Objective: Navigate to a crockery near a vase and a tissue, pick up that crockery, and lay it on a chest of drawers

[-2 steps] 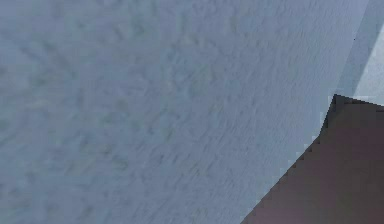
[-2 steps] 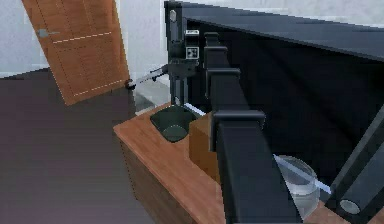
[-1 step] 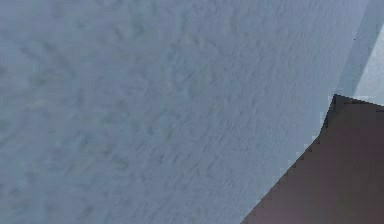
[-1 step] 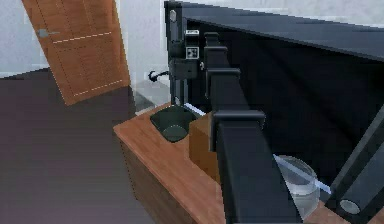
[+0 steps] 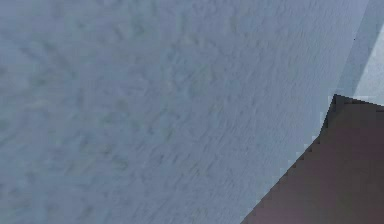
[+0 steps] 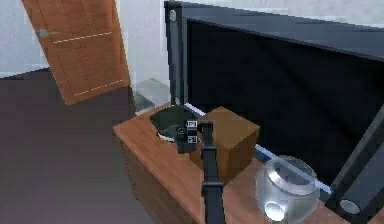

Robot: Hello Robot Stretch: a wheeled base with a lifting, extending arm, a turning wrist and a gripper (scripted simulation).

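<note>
A dark, flat, dish-like thing [image 6: 163, 119] lies on the far end of a wooden cabinet top [image 6: 150, 152] in the arm side view. The arm's dark bar rises from the bottom edge, and the gripper [image 6: 178, 134] sits at its far end, right by that dark dish. I cannot tell whether the gripper holds anything, because the dish lies on the surface at or behind it.
A brown box [image 6: 234, 142] stands on the cabinet beside the arm, and a round glass bowl [image 6: 285, 188] nearer. A big dark television [image 6: 285, 80] backs the cabinet. A wooden door [image 6: 85, 45] stands beyond dark floor [image 6: 50, 150]. A grey wall [image 5: 150, 100] is close in the forward view.
</note>
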